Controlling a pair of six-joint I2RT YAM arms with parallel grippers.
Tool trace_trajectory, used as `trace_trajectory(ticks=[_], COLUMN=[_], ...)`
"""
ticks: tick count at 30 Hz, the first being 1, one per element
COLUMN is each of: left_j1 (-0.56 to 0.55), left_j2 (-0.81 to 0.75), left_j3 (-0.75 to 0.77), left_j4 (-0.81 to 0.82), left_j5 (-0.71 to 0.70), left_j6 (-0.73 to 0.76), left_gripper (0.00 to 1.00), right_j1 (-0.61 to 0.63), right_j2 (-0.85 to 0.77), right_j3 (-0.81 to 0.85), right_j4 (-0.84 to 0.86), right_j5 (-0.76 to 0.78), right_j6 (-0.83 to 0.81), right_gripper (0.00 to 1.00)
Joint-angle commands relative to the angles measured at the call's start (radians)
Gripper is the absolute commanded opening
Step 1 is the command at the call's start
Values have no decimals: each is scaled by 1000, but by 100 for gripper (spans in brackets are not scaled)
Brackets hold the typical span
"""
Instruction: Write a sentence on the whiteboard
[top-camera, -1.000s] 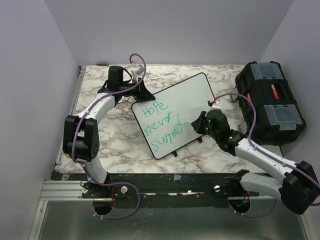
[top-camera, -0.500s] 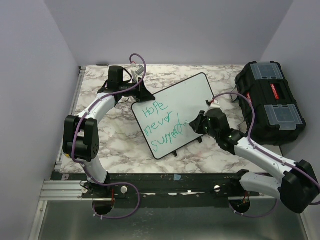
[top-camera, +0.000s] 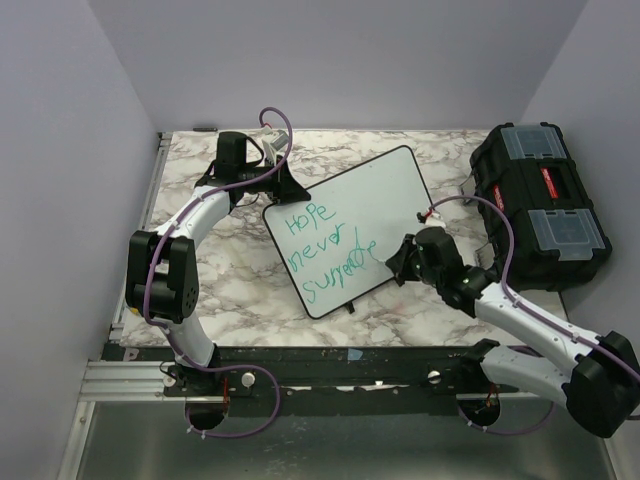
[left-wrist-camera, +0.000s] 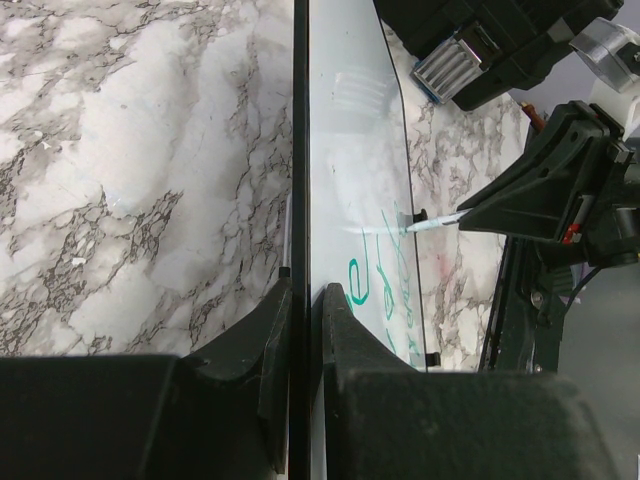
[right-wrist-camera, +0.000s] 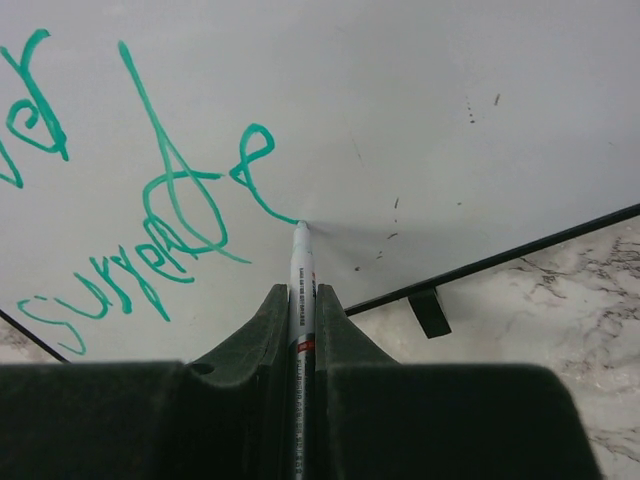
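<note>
**Top external view.** The whiteboard (top-camera: 392, 183) lay angled at the centre of the counter (top-camera: 228, 285), with the black toolbox (top-camera: 540, 205) well apart on the right. Over the preceding second, the right claw (top-camera: 397, 263) shifted toward the board's near right edge. A looped "e" appeared at the end of the third line of the sentence (top-camera: 325, 245). The left claw (top-camera: 284, 190) did not move from the board's far left corner.

**Left wrist view.** The left claw (left-wrist-camera: 300, 325) was clenched on the thin black frame of the whiteboard (left-wrist-camera: 350, 140), one finger on each side, bracing it. The marker (left-wrist-camera: 432, 221) met the white surface, carried by the right claw (left-wrist-camera: 535, 200).

**Right wrist view.** The right claw (right-wrist-camera: 299, 300) was clamped around the marker (right-wrist-camera: 299, 265). The tip touched the whiteboard (right-wrist-camera: 450, 90) at the end of the tail trailing from the new "e". The sentence (right-wrist-camera: 150, 225) read "surrende" on its last line.

**Assessment.** One letter probably remained, a final "r". Little bare board lay between the tip and the frame, so the stroke had to stay compact.
</note>
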Motion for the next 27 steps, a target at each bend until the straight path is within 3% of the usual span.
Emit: trace_trajectory(ticks=[1, 8, 15, 27], left_j1=[-8, -8, -8, -8], left_j2=[-2, -3, 1, 8], left_j3=[12, 13, 16, 28], left_j4=[71, 73, 70, 57], left_j5=[-54, -56, -58, -56], left_j6=[135, 133, 133, 133], left_gripper=[0, 0, 0, 0], right_j1=[2, 1, 0, 2], right_j2=[-14, -24, 22, 103], right_j3=[23, 109, 151, 176], right_j4=[-82, -65, -26, 39], right_j5=[91, 67, 149, 108], right_j6=[10, -40, -71, -73], right_gripper=[1, 1, 0, 1])
